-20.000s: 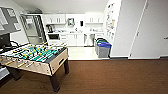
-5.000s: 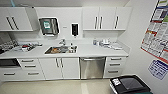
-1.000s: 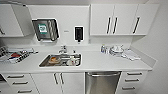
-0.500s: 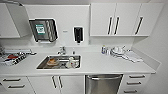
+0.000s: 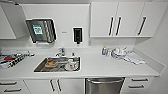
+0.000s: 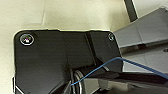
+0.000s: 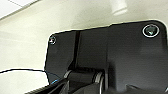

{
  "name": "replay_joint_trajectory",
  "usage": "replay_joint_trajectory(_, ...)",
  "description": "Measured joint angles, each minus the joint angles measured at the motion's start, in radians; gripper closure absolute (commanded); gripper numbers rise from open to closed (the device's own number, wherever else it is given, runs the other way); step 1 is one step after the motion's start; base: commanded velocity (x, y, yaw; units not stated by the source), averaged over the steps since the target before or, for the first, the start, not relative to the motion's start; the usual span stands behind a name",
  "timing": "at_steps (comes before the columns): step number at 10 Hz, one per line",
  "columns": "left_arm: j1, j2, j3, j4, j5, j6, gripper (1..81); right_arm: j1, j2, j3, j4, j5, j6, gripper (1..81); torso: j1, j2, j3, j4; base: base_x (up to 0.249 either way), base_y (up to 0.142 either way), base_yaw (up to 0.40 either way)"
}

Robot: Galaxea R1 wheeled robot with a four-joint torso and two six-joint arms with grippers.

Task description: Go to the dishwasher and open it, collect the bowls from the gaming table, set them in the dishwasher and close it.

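The dishwasher, a brushed steel front with a horizontal bar handle, sits shut under the white counter at the bottom of the head view, right of centre. The bowls and the gaming table are out of view. Both wrist views look past the robot's dark plate at pale floor; the fingers cannot be made out.
A steel sink with dishes in it lies left of the dishwasher. White cabinet doors and drawers flank it. On the counter at right stand a bottle, stacked dishes and a cloth. Wall cabinets hang above. A paper towel dispenser is on the wall.
The camera has come closer to the counter: the sink and the dishwasher show larger and lower in the picture than a second ago.
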Motion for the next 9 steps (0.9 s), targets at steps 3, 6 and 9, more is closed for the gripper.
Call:
replay_joint_trajectory(3, 0.000, -0.001, 0.000, 0.000, 0.000, 0.000, 1.0, 0.000, 0.002, 0.000, 0.000, 0.000, 0.000, 1.0, 0.000, 0.000, 0.000, 0.000, 0.127, 0.000, 0.000)
replay_joint_trajectory(6, 0.000, 0.000, 0.000, 0.000, 0.000, 0.000, 1.0, 0.000, 0.003, 0.000, 0.000, 0.000, 0.000, 1.0, 0.000, 0.000, 0.000, 0.000, 0.127, 0.000, 0.000)
replay_joint_trajectory(9, -0.012, 0.000, 0.000, 0.000, -0.005, 0.000, 1.0, 0.006, 0.004, 0.000, 0.000, 0.005, 0.000, 1.0, 0.001, 0.001, 0.000, 0.000, 0.000, 0.000, 0.000)
